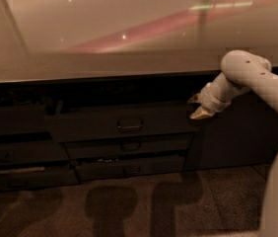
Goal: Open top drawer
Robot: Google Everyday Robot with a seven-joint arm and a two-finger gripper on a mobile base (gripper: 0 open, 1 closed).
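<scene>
Where glossy countertop [129, 58] overhangs (dim room), gripper [197, 107] hangs by top drawer [89, 126].

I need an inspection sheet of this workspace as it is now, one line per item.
Surface: pale glossy countertop with light reflections.
Job's things: top drawer, bar handle at its centre; it seems slightly forward of the fronts below.
Clutter: pale strip on a lower left drawer, unidentifiable.
Grippers: gripper at the top drawer's right end, away from the bar handle.
Cables: nothing seen.
Surroundings: narrower drawers beneath, dark floor with shadows.
</scene>
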